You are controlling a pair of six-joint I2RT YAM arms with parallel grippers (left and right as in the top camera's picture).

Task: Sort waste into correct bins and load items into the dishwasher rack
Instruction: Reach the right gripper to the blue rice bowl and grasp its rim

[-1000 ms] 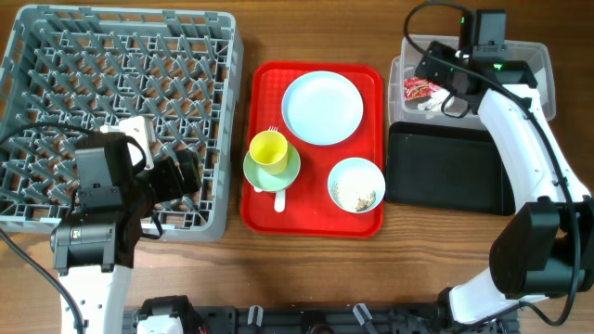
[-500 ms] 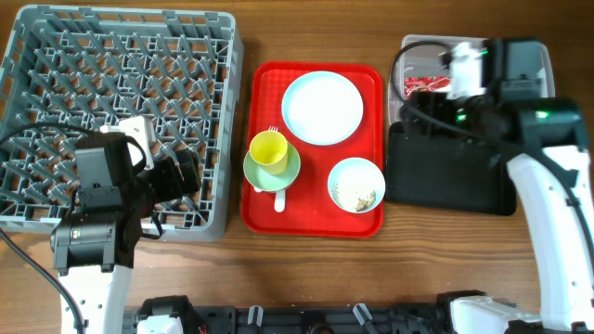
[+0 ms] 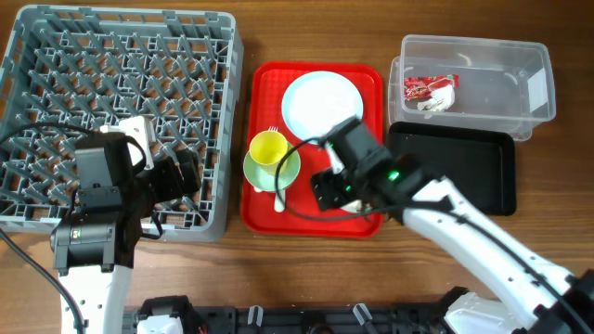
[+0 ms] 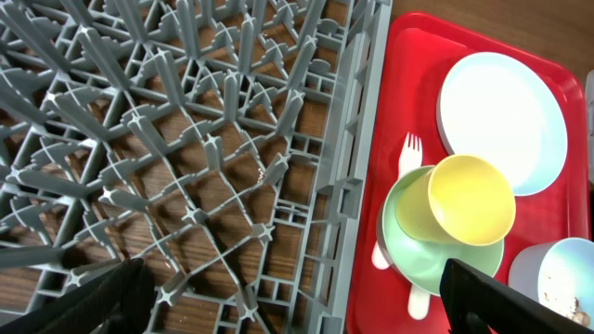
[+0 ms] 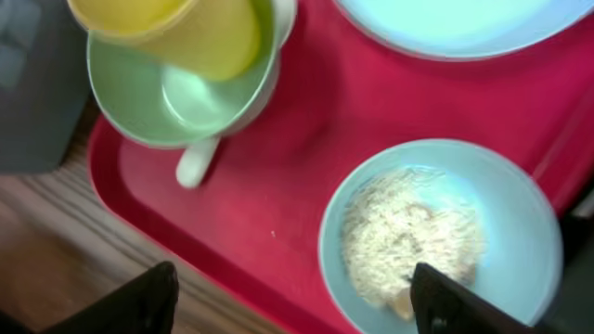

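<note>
The grey dishwasher rack [image 3: 121, 83] stands at the left. On the red tray [image 3: 371, 83] are the pale plate [image 3: 322, 104] and the yellow cup [image 3: 269, 148] tilted in the green saucer [image 3: 278, 172]. My right gripper [image 3: 336, 193] is open over the tray's front. In the right wrist view, my right gripper [image 5: 297, 297] hangs above the light blue bowl [image 5: 520, 213] holding rice scraps [image 5: 408, 232]. The red wrapper [image 3: 429, 88] and white napkin [image 3: 432, 105] lie in the clear tub [image 3: 492, 56]. My left gripper [image 4: 292, 301] is open over the rack's near right corner [image 4: 343, 232].
The black tray [image 3: 464, 172] lies in front of the clear tub. A white fork [image 4: 408, 153] and a spoon handle [image 5: 197, 162] stick out from under the green saucer [image 5: 158, 97]. Bare wooden table runs along the front.
My right arm has swung from the clear tub at the back right to the front of the red tray, above the light blue bowl. The left arm has not moved.
</note>
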